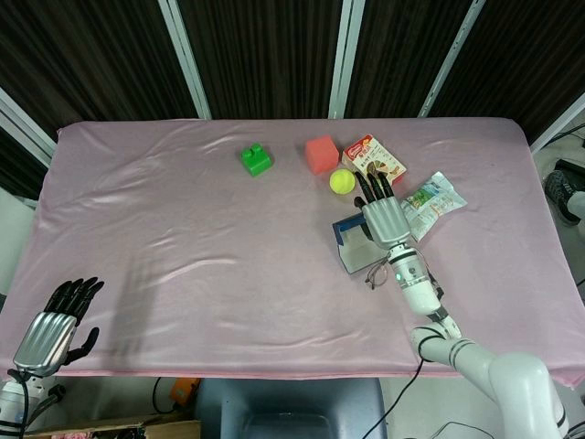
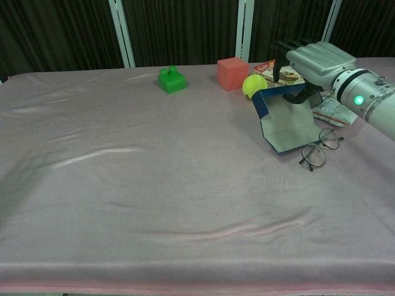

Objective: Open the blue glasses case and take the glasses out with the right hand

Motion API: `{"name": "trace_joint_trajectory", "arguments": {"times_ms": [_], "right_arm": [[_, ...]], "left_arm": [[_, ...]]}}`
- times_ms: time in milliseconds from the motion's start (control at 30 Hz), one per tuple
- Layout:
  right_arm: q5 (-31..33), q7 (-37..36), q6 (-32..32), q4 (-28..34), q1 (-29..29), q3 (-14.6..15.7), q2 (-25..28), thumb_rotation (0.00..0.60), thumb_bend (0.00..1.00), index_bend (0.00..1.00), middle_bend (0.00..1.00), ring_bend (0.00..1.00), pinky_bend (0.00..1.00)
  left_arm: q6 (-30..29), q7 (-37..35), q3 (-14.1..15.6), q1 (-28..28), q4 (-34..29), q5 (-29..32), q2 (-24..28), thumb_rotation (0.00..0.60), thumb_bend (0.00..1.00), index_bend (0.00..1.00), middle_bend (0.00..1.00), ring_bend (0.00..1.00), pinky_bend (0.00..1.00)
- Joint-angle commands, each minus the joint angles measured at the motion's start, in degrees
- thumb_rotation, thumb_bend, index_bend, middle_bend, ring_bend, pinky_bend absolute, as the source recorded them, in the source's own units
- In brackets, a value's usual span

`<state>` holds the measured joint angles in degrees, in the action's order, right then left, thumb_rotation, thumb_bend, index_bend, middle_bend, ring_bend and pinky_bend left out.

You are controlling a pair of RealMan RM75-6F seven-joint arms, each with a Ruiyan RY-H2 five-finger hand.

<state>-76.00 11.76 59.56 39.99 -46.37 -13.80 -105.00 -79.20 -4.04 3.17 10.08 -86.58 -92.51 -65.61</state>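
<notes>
My right hand (image 2: 311,61) is gripping the raised lid of the open blue hinged glasses case (image 2: 285,120) while the thin wire-framed glasses (image 2: 319,148) are lying on the pink-covered desk (image 2: 154,185) just beside it, light, fragile, best pinched at the bridge.

Shiny silver metal covers the back of the right hand (image 2: 318,58) — its fingers (image 1: 373,187) are matt black. Just under them, the blue glasses case (image 2: 285,116) looks smooth, grey inside. The pink tablecloth (image 2: 154,185) is soft, wrinkly cloth.
</notes>
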Motion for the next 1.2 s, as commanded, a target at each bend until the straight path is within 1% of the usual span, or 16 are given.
{"name": "trace_joint_trajectory", "arguments": {"times_ms": [33,133,200,267,400,500,600,700,767,800,867,933,1033,1133,1200], "right_arm": [[2.4,2.8,-1.8,-3.5,-1.9,-2.0,-2.8,0.600,0.47,0.35,0.09,0.01,0.00],[5.3,6.2,-3.8,-6.4,-3.5,-4.2,-4.9,0.600,0.47,0.26,0.07,0.01,0.00],[7.0,7.9,-5.2,-7.3,-4.4,-5.5,-5.6,0.600,0.46,0.21,0.06,0.01,0.00],[8.6,9.9,-6.2,-8.1,-5.1,-6.5,-6.0,0.600,0.41,0.19,0.05,0.00,0.00],[10.8,13.9,-9.0,-8.1,-5.8,-7.2,-5.8,0.600,0.28,0.15,0.02,0.00,0.00],[12.2,16.7,-10.9,-6.4,-5.7,-7.2,-4.7,0.600,0.25,0.13,0.01,0.00,0.00],[12.6,17.6,-11.0,-4.0,-5.0,-6.9,-3.2,0.600,0.24,0.12,0.00,0.00,0.00],[11.9,16.3,-10.6,0.4,-3.9,-6.1,-0.6,0.600,0.24,0.13,0.00,0.00,0.00],[9.6,13.3,-9.2,5.5,-2.4,-4.8,2.5,0.600,0.24,0.17,0.00,0.00,0.00],[8.0,12.3,-8.0,7.6,-1.7,-3.9,4.0,0.600,0.24,0.22,0.00,0.00,0.00],[3.4,9.9,-5.1,12.9,0.0,-1.0,7.8,0.600,0.26,0.29,0.00,0.00,0.00],[-1.1,7.6,-3.2,18.4,1.7,2.4,12.0,0.600,0.31,0.40,0.00,0.00,0.00],[-6.8,6.5,-1.4,24.3,3.4,6.9,17.5,0.600,0.35,0.49,0.00,0.00,0.00],[-9.1,7.9,-0.1,27.5,5.0,9.5,20.7,0.600,0.36,0.55,0.00,0.00,0.00],[-9.7,8.5,0.6,28.2,5.9,10.4,21.6,0.600,0.36,0.58,0.00,0.00,0.00]], "left_arm": [[-0.1,0.0,0.0,0.0,0.0,0.0,0.0,0.600,0.43,0.00,0.04,0.00,0.06],[-0.1,0.0,0.0,-0.1,0.0,0.0,0.0,0.600,0.43,0.00,0.04,0.00,0.06],[0.0,0.0,0.0,0.0,0.0,0.0,0.0,0.600,0.43,0.00,0.04,0.00,0.06],[0.1,0.0,0.1,0.0,0.0,0.0,0.0,0.600,0.43,0.00,0.04,0.00,0.06],[0.6,-0.3,0.2,0.2,0.0,0.0,0.0,0.600,0.43,0.00,0.04,0.00,0.06],[0.9,-0.2,0.2,0.3,0.0,0.2,0.0,0.600,0.43,0.00,0.04,0.00,0.06],[0.9,-0.1,0.2,0.4,-0.1,0.1,0.0,0.600,0.43,0.00,0.04,0.00,0.06],[0.8,-0.1,0.2,0.4,-0.1,0.2,0.0,0.600,0.43,0.00,0.04,0.00,0.06],[0.7,-0.2,0.2,0.3,-0.1,0.1,0.1,0.600,0.43,0.00,0.04,0.00,0.06],[0.5,-0.2,0.2,0.3,-0.1,0.1,0.1,0.600,0.43,0.00,0.04,0.00,0.06],[0.5,-0.2,0.1,0.3,-0.1,0.3,0.0,0.600,0.43,0.00,0.04,0.00,0.06],[0.7,-0.2,0.1,0.3,-0.1,0.4,0.0,0.600,0.43,0.00,0.04,0.00,0.06],[0.9,-0.1,0.1,0.4,-0.1,0.5,0.0,0.600,0.43,0.00,0.04,0.00,0.06],[0.9,0.2,0.1,0.4,-0.2,0.3,-0.2,0.600,0.43,0.00,0.04,0.00,0.06],[0.9,0.4,0.2,0.4,-0.3,0.3,-0.2,0.600,0.44,0.00,0.04,0.00,0.06]]}}
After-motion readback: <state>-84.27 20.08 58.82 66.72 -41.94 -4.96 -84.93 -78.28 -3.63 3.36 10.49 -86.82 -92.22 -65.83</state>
